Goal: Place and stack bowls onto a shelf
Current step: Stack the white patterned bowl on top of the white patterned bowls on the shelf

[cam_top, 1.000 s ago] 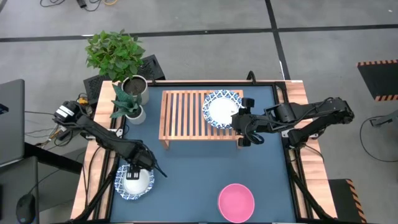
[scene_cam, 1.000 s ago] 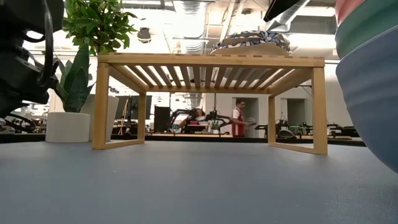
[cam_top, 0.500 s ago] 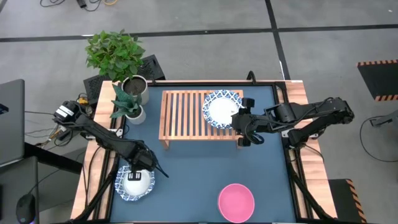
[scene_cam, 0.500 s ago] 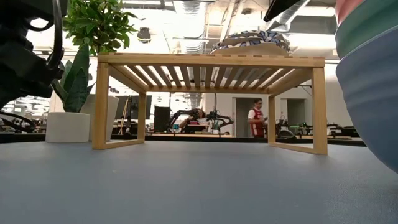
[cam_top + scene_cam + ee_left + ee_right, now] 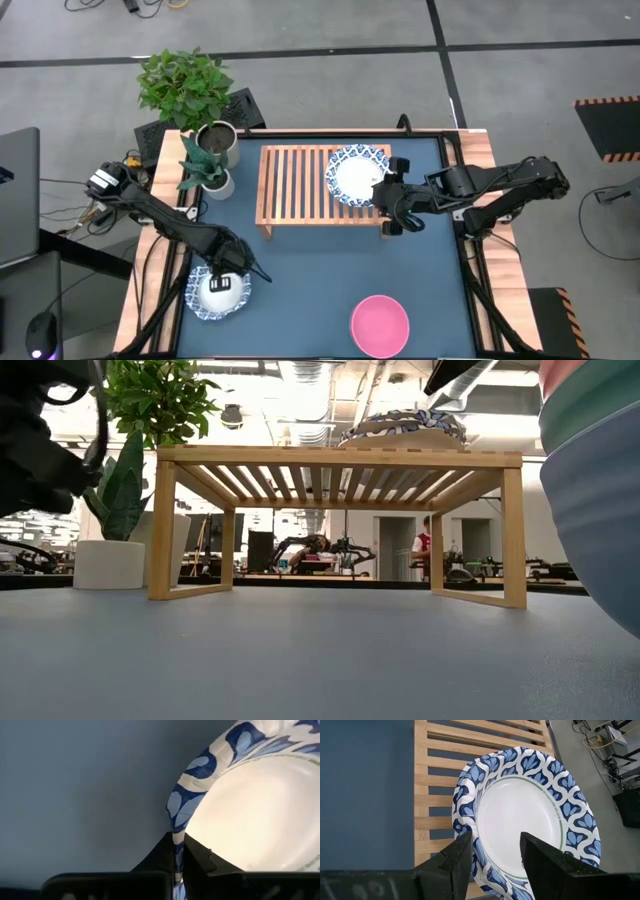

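Left gripper clamped on rim of patterned bowl at near left of table. Right gripper apart, beside second bowl on right end of shelf. Pink bowl near front edge.

The dark blue table carries a low light-wood slatted shelf toward its far middle. On the shelf's right end sits a white bowl with a blue patterned rim. At the table's far left corner stand a pale grey plant pot and, just beside it, a white pot with a broad-leaved plant. A second white bowl with a blue patterned rim lies on the table's near left part. A plain pink-red round bowl lies at the near edge, right of the middle, well apart from the shelf.
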